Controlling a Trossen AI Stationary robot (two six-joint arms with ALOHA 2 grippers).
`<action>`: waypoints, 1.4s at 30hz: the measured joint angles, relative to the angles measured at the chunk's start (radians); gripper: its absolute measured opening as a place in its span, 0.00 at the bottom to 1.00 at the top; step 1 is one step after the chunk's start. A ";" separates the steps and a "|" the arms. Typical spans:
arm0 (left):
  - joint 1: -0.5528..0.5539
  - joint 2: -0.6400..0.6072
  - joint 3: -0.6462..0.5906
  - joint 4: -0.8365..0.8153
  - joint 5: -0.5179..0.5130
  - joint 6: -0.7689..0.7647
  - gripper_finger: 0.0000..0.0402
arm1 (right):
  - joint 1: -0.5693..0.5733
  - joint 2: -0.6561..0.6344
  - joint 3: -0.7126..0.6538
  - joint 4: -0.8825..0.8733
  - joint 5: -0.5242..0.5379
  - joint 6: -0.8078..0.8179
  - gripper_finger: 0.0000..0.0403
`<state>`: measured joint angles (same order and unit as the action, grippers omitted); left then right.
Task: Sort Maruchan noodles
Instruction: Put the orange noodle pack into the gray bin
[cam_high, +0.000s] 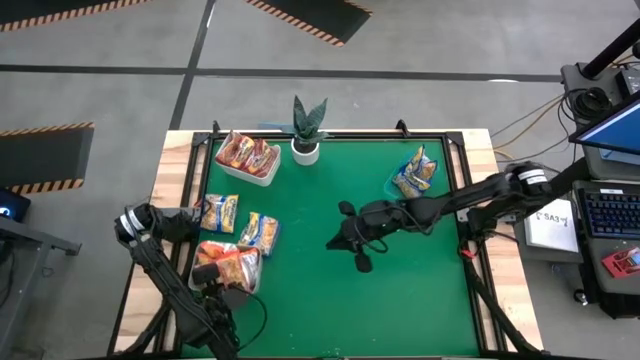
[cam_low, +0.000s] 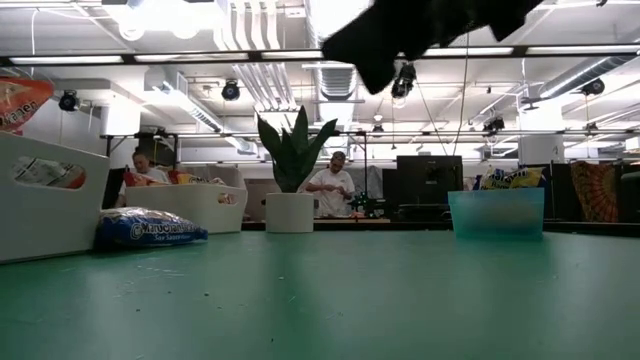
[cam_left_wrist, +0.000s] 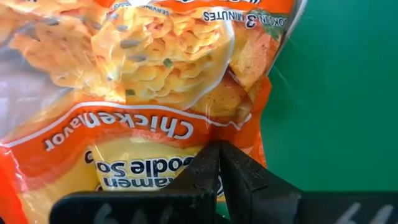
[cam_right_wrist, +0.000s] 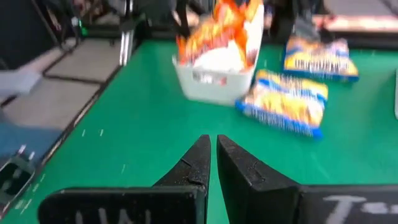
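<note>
The left gripper (cam_left_wrist: 219, 180) pinches the edge of an orange chicken-flavor ramen packet (cam_left_wrist: 143, 87), apparently to drop it into the near-left white tray (cam_high: 243, 287), where orange packets already pile. That arm is folded tightly at the table's near-left corner. Two blue-and-yellow packets (cam_high: 259, 231) lie loose on the green mat (cam_high: 400, 290) beside it. The right gripper (cam_high: 345, 238), fingers pressed together and empty, hangs mid-table on an outstretched arm.
</note>
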<state>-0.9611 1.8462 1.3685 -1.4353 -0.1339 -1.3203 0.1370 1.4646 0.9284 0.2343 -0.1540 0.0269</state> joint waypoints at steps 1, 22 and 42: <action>0.000 0.000 -0.001 0.000 0.000 0.004 0.00 | -0.005 0.023 0.004 0.043 -0.001 0.000 0.04; 0.000 0.001 -0.004 -0.011 -0.082 -0.004 0.00 | -0.074 0.560 0.415 0.198 -0.003 0.000 0.04; 0.000 0.001 -0.004 -0.055 -0.122 -0.016 0.00 | -0.077 0.572 0.411 0.285 -0.001 -0.011 0.04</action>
<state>-0.9610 1.8473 1.3643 -1.4898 -0.2560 -1.3364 0.0601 2.0365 1.3392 0.5188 -0.1547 0.0158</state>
